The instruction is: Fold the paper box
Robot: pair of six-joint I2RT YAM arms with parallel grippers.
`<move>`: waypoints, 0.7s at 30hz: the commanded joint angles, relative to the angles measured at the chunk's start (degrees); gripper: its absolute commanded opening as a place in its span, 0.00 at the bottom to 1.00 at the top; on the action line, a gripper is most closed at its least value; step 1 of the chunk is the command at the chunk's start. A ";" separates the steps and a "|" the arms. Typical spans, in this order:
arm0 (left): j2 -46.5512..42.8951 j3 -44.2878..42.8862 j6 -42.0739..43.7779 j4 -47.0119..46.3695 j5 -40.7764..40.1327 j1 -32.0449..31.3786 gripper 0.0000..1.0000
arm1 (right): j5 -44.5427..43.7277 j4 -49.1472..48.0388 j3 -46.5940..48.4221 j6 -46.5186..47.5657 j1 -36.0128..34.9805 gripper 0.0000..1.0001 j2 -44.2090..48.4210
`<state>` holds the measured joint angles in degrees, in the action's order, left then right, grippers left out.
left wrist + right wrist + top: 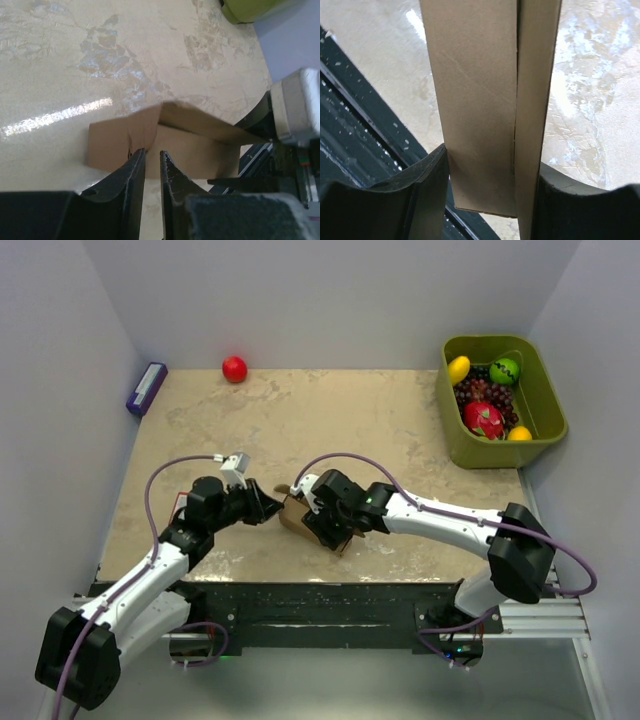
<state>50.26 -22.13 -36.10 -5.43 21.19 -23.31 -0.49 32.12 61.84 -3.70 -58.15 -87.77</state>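
Right tool (492,160) clamps a half-folded brown box (475,75); the left tool (152,151) meets it from the opposite side.

The right tool is closed on the box, holding its body across the width between its fingers. The left tool's fingers are almost together, with only a thin gap, right at the crease where a flap (110,145) joins the box. They pinch no cardboard. The box sits between the two tools, near the front middle of the tabletop (330,420); whether it rests on it or hangs just above is unclear. Likely risks: a push on the flap could slide the box body out of the right tool's grip or twist the box, creasing it off its fold line. The tools are very close and could bump. A dropped box could slip over the nearby front edge.
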 commanded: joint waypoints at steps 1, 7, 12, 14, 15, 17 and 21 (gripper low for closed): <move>0.28 -2.83 4.88 5.07 -1.50 -0.51 0.30 | -4.08 2.77 -1.02 -0.60 1.90 0.32 -1.88; 1.15 -3.79 8.23 5.08 -3.00 -0.51 0.38 | -3.64 2.60 -1.37 -0.51 1.99 0.32 -1.27; 1.86 -6.08 11.39 4.64 -4.14 -0.51 0.54 | -3.38 2.60 -1.46 -0.43 1.99 0.32 -1.09; 3.43 -8.45 13.94 4.73 -4.49 -0.42 0.59 | -3.20 2.69 -1.55 -0.25 1.90 0.31 -1.00; 4.14 -9.41 14.82 5.34 -4.49 -0.42 0.62 | -3.11 2.69 -1.46 -0.16 1.99 0.31 -1.18; 6.60 -12.58 17.37 7.26 -2.92 -0.42 0.64 | -2.67 2.69 -1.64 0.01 1.99 0.31 -1.00; 11.95 -19.16 24.73 14.28 0.16 -0.33 0.68 | -2.06 2.60 -1.55 0.36 1.99 0.31 -0.92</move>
<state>58.59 -34.63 -20.43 3.20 18.26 -23.44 -0.71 31.86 61.82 -4.58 -56.60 -88.05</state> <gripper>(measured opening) 0.674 0.523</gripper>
